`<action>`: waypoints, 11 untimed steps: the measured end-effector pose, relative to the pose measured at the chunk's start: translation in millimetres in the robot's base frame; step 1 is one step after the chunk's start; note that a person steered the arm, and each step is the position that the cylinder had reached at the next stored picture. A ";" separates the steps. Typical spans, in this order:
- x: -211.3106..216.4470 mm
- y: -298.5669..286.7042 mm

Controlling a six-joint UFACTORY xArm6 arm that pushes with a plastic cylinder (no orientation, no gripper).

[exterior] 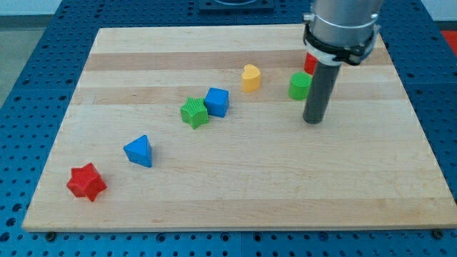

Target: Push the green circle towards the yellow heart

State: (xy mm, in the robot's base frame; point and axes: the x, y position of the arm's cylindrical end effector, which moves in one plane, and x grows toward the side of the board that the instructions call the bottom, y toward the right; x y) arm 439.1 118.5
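Beside green circle [300, 86], my tip [313, 121].

The rod [319, 89] covered the right side of the green circle [299, 86], so whether the two touched could not be told. Just above the green circle, a red block [310, 63] showed only as a sliver beside the rod, its shape beyond telling. The arm's grey housing [341, 21], above the green circle, was cut off by the view's top edge. My tip [313, 121] stood below and right of the green circle, its contact with the board [235, 193] unclear.
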 end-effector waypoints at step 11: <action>-67.2 -0.3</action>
